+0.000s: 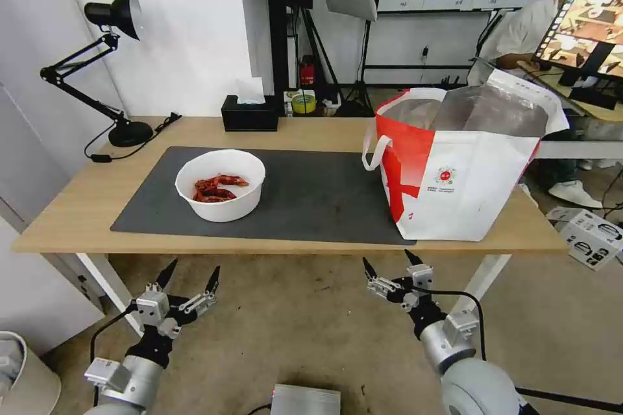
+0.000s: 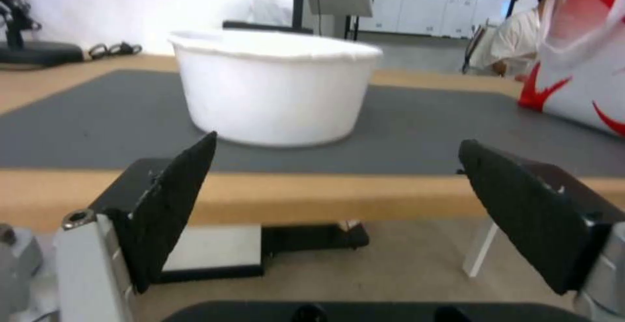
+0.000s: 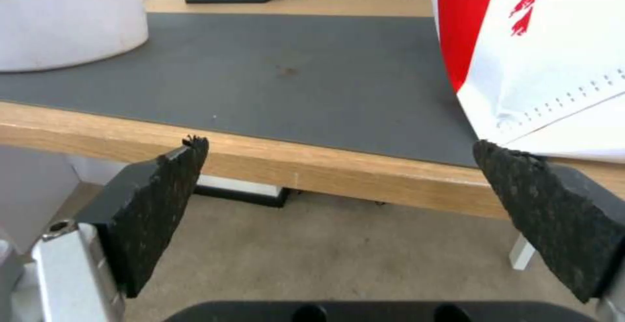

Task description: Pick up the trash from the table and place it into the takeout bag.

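A white round bowl (image 1: 220, 185) with red crayfish shells (image 1: 215, 188) sits on the left half of the dark grey mat (image 1: 311, 194) on the light-wood table (image 1: 78, 207). The bowl (image 2: 273, 92) also faces the left wrist camera, and its side (image 3: 65, 19) appears in the right wrist view. The white-and-red takeout bag (image 1: 467, 168) stands open at the table's right end, its foil lining visible. Below the table's front edge, my left gripper (image 1: 193, 274) is open and empty. My right gripper (image 1: 391, 260) is also open, empty and below the bag's near corner.
A black tissue box (image 1: 250, 113) stands at the table's back edge. A black desk lamp (image 1: 110, 58) occupies the back left corner. A person sits behind the bag at a monitor (image 1: 584, 19). Boxes (image 1: 587, 233) lie on the floor to the right.
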Available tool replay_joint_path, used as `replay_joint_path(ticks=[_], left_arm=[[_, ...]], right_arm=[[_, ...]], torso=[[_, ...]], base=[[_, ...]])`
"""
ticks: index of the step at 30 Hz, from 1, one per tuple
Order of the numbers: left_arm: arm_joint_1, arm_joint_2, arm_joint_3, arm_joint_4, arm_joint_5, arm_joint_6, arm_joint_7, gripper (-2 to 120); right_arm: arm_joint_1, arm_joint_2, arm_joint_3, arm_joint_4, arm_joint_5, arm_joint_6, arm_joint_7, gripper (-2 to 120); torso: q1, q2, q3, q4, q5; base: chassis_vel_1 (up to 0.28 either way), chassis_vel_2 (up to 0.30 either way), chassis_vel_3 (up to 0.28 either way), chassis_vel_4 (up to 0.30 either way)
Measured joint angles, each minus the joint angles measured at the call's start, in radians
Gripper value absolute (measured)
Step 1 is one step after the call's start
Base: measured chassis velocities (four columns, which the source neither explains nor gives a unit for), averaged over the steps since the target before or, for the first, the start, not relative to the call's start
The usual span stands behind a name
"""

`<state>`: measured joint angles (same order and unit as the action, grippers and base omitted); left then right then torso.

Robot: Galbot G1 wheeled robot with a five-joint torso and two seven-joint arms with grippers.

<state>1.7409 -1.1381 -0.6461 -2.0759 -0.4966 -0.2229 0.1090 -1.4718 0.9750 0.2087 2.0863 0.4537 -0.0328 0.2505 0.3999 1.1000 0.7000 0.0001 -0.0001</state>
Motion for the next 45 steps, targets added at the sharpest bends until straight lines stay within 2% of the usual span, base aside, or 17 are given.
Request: replay_joint_path(ticks=[4, 7, 8, 11, 12, 14, 16, 19, 24, 27, 30, 32, 36, 38, 39, 42, 45], left_arm=[[-0.018, 0.029, -0.025, -0.031, -0.058, 0.057, -0.028, 100], [-0.065, 0.099, -0.066, -0.085, -0.165, 0.152, -0.082, 100], [-0.065, 0.099, -0.066, -0.085, -0.165, 0.152, -0.082, 100], [-0.136, 0.204, -0.088, -0.144, -0.322, 0.291, -0.194, 100], [-0.136, 0.204, -0.088, -0.144, -0.322, 0.291, -0.194, 100], [-0.207, 0.28, -0.095, -0.153, -0.45, 0.368, -0.248, 100], [-0.242, 0.316, -0.094, -0.148, -0.506, 0.394, -0.266, 100], [-0.347, 0.429, -0.062, -0.105, -0.649, 0.448, -0.313, 100], [-0.4, 0.52, -0.07, -0.064, -0.762, 0.515, -0.317, 100], [-0.405, 0.594, -0.125, -0.01, -0.845, 0.571, -0.317, 100], [-0.42, 0.63, -0.135, 0.032, -0.896, 0.585, -0.313, 100], [-0.445, 0.646, -0.121, 0.055, -0.918, 0.595, -0.312, 100], [-0.58, 0.7, -0.004, 0.146, -0.976, 0.632, -0.304, 100], [-0.671, 0.727, 0.077, 0.199, -0.993, 0.675, -0.274, 100], [-0.671, 0.727, 0.077, 0.199, -0.993, 0.675, -0.274, 100], [-0.791, 0.736, 0.193, 0.258, -1.018, 0.733, -0.259, 100], [-0.839, 0.734, 0.242, 0.289, -1.021, 0.761, -0.253, 100]], right_arm=[[0.0, 0.0, 0.0, 0.0, 0.0, 0.0, 0.0, 100], [0.0, 0.0, 0.0, 0.0, 0.0, 0.0, 0.0, 100], [0.0, 0.0, 0.0, 0.0, 0.0, 0.0, 0.0, 100], [0.0, 0.0, 0.0, 0.001, 0.0, 0.0, 0.0, 100], [0.0, 0.0, 0.0, 0.001, 0.0, 0.0, 0.0, 100], [0.0, 0.0, 0.0, 0.001, 0.0, 0.0, 0.0, 100], [0.0, 0.0, 0.0, 0.001, 0.0, 0.0, 0.0, 100], [0.0, -0.001, 0.0, 0.001, 0.0, 0.0, 0.0, 100], [0.0, 0.0, 0.0, 0.002, 0.0, 0.0, 0.0, 100], [0.001, -0.001, 0.0, 0.002, 0.0, 0.0, 0.0, 100], [0.001, -0.001, 0.0, 0.002, 0.0, 0.0, 0.0, 100], [0.001, -0.001, 0.0, 0.002, 0.0, -0.001, 0.0, 100], [0.001, -0.001, 0.0, 0.002, 0.0, -0.001, -0.001, 100], [0.001, -0.001, 0.0, 0.002, 0.0, -0.001, -0.001, 100], [0.001, -0.001, 0.0, 0.002, 0.0, -0.001, -0.001, 100], [0.001, -0.001, 0.0, 0.002, 0.0, -0.001, -0.001, 100], [0.001, -0.001, 0.0, 0.002, 0.0, -0.001, -0.001, 100]], torso=[[0.0, 0.0, 0.0, 0.0001, -0.0001], [0.0, 0.0, 0.0, 0.0, 0.0], [0.0, 0.0, 0.0, 0.0, 0.0], [0.0, 0.0, 0.0, -0.0001, 0.0], [0.0, 0.0, 0.0, -0.0001, 0.0], [0.0, 0.0, 0.0, 0.0, 0.0], [0.0, 0.0, 0.0, -0.0001, 0.0], [0.0, 0.0, 0.0, -0.0002, -0.0001], [0.0, 0.0, 0.0, -0.0004, 0.0], [0.0, 0.0, 0.0, 0.0001, 0.0], [0.0, 0.0, 0.0, 0.0004, -0.0001], [0.0, 0.0, 0.0, 0.0004, -0.0001], [0.0, 0.0, 0.0, -0.0002, -0.0002], [0.0, 0.0, 0.0, -0.0002, 0.0003], [0.0, 0.0, 0.0, -0.0002, 0.0003], [0.0, 0.0, 0.0, -0.0001, 0.0001], [0.0, 0.0, 0.0, -0.0002, 0.0]], base=[[0.0, 0.0, 0.0, 0.0], [0.0, 0.0, 0.0, 0.0], [0.0, 0.0, 0.0, 0.0], [0.0, 0.0, 0.0, 0.0], [0.0, 0.0, 0.0, 0.0], [0.0, 0.0, 0.0, 0.0], [0.0, 0.0, 0.0, 0.0], [0.0, 0.0, 0.0, 0.0], [0.0, 0.0, 0.0, 0.0], [0.0, 0.0, 0.0, 0.0], [0.0, 0.0, 0.0, 0.0], [0.0, 0.0, 0.0, 0.0], [0.0, 0.0, 0.0, 0.0], [0.0, 0.0, 0.0, 0.0], [0.0, 0.0, 0.0, 0.0], [0.0, 0.0, 0.0, 0.0], [0.0, 0.0, 0.0, 0.0]])
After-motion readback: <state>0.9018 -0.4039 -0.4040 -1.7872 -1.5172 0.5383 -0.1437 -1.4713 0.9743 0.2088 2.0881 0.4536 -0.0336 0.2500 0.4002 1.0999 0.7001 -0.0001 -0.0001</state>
